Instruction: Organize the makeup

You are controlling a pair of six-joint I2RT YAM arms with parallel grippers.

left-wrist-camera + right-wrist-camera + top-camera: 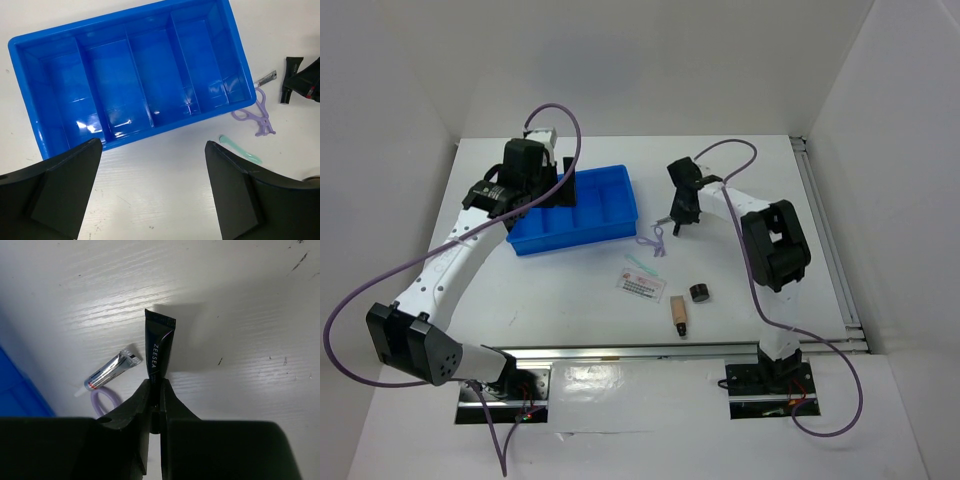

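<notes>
right fingers (148, 396) pinching flat glossy black tube (161, 347) | left fingers (65, 185) spread wide over glossy blue plastic tray (150, 75)

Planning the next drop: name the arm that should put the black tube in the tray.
Right. The right jaws are shut on the black tube near the tray; the left jaws hang open and empty.

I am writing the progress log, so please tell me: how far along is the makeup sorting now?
Done: nothing yet; all four compartments of the blue tray are empty. In hand: the right fingers pinch the black tube; the left fingers are open near the tray. Left: silvery tube, purple loop, mint stick, white sachet, round jar and beige tube all lie on the table.
</notes>
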